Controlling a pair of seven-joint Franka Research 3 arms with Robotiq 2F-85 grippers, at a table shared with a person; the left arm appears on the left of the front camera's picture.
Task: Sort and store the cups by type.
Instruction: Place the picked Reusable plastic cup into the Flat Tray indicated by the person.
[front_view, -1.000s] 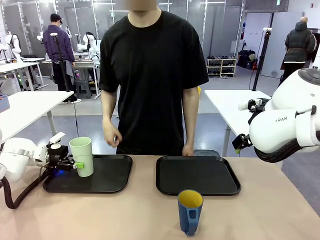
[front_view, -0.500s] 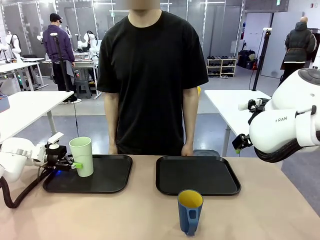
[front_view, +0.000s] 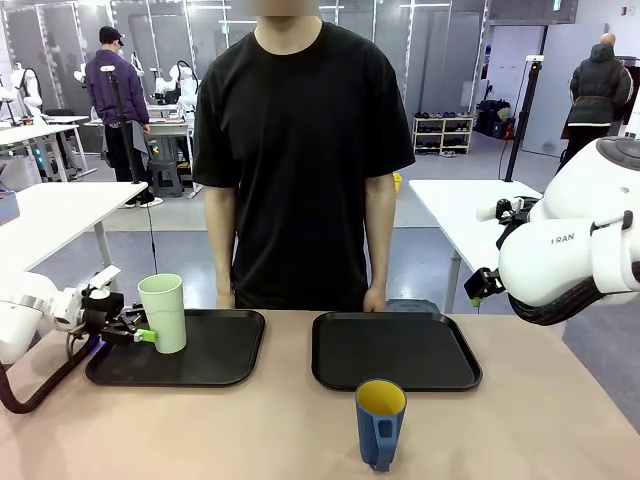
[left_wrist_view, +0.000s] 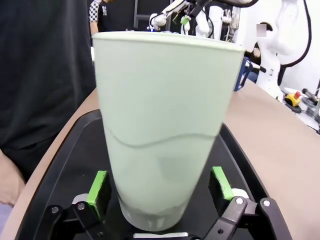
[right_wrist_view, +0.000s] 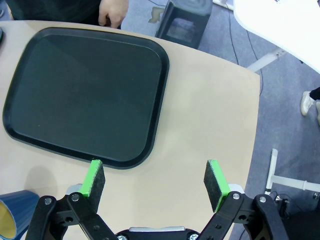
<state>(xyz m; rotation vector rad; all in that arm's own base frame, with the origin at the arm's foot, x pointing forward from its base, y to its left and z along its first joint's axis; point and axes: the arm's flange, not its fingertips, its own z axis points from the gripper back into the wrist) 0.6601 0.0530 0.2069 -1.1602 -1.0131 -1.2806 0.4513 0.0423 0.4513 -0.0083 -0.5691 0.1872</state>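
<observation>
While the tumbler (front_view: 163, 313) stands upright on the left part of the left tray (front_view: 225, 365), the front view shows my left pincer (front_view: 143, 331) low at its base with jaws wide. It is gripping nothing. The mug (front_view: 381, 422) stands upright on the bare table (front_view: 250, 430), just short of the right tray (front_view: 395, 350), with its handle turned toward me. I judge the mug the heavier and stiffer of the two. I would close on its body at right angles to the handle, so the handle stays out of the jaws.

From the left wrist, the tumbler (left_wrist_view: 162, 130) sits between the green pads (left_wrist_view: 98, 187), which flank its lower wall. A thin gap shows on each side, so there is no grip. It looks like light, smooth plastic, wider at the rim than at the foot. That taper is my worry: a squeeze low down could push it up and out of the jaws. It is tall too, so a nudge could tip it. I would take it a little higher on the wall, firmly but not hard, since a thin wall may flex.

From the right wrist, my right pincer (right_wrist_view: 156, 180) hangs above the table with jaws wide and nothing between them. The right tray (right_wrist_view: 85, 95) lies beyond it, and the mug's (right_wrist_view: 12, 215) rim peeps in at the lower left corner, well off its line.
</observation>
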